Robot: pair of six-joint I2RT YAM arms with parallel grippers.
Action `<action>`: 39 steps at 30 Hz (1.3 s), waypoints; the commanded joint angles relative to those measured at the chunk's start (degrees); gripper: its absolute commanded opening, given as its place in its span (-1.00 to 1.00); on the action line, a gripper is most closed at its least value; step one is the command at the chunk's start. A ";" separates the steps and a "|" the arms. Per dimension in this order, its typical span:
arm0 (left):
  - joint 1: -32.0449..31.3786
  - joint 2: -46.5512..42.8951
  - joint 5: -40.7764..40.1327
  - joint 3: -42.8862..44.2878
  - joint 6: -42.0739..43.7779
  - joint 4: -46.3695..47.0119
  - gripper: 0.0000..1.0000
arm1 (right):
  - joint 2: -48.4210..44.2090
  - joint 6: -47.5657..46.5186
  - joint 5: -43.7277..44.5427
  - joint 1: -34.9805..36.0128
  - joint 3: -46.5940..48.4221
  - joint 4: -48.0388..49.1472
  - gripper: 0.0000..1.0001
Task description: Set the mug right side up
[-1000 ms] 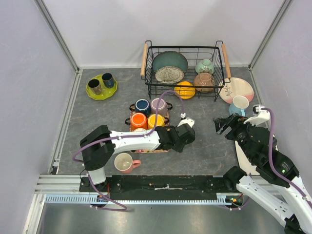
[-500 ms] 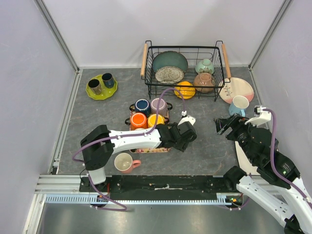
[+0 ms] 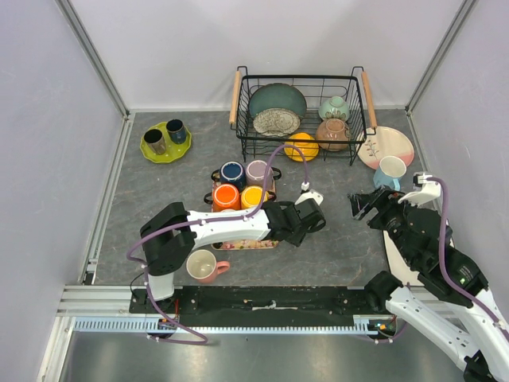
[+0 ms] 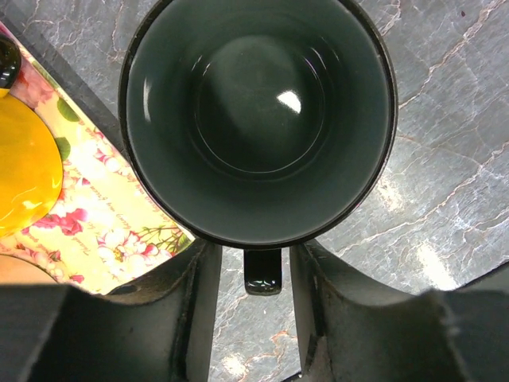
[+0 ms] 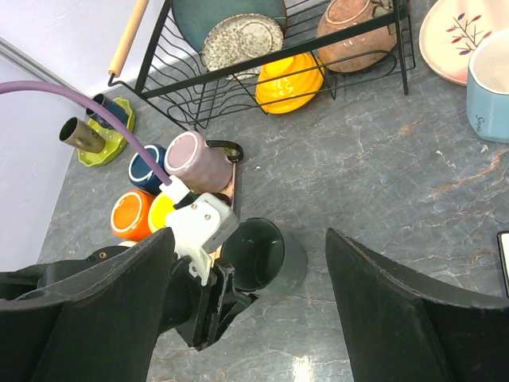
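A dark green-black mug (image 4: pixel 258 119) stands upright on the grey table, its opening facing up, beside a floral tray (image 4: pixel 103 231). My left gripper (image 4: pixel 253 267) is open, with one finger on each side of the mug's handle (image 4: pixel 262 272) and a small gap on both sides. In the top view the mug (image 3: pixel 313 217) is mostly hidden under the left gripper (image 3: pixel 304 221). The right wrist view shows the mug (image 5: pixel 258 253) upright below my open, empty right gripper (image 5: pixel 250 310), which hovers to the mug's right (image 3: pixel 362 205).
The tray (image 3: pixel 269 243) holds blue, mauve, orange and yellow mugs. A pink mug (image 3: pixel 203 265) stands near the front. A wire dish rack (image 3: pixel 298 77) with dishes is at the back, a pale blue mug (image 3: pixel 390 171) and pink plate (image 3: pixel 386 143) at right, a green plate (image 3: pixel 165 142) at left.
My left gripper has shifted a little to the right and away from the tray. The right arm has barely moved.
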 commanded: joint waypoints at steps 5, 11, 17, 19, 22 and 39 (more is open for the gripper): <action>0.11 0.42 -1.25 1.67 2.08 -0.07 -0.20 | 0.48 -0.21 0.54 0.12 -0.57 1.50 0.67; 0.11 -0.11 -1.95 2.20 1.81 -0.33 -0.01 | 0.48 -0.21 0.54 0.12 -0.83 1.51 0.68; 0.11 0.07 -2.04 2.90 2.25 -0.25 0.01 | 0.48 -0.13 0.45 0.12 -1.18 1.68 0.68; 0.11 0.51 -2.04 2.99 2.43 -0.33 -0.11 | 0.30 -0.12 0.37 0.12 -1.36 1.68 0.68; 0.11 1.03 -1.60 2.90 2.43 -0.25 -0.34 | 0.30 -0.04 0.28 0.12 -1.53 1.59 0.68; 0.11 -3.69 -3.96 0.88 1.46 0.55 -0.96 | -0.32 -0.74 1.59 0.21 -1.18 1.24 0.68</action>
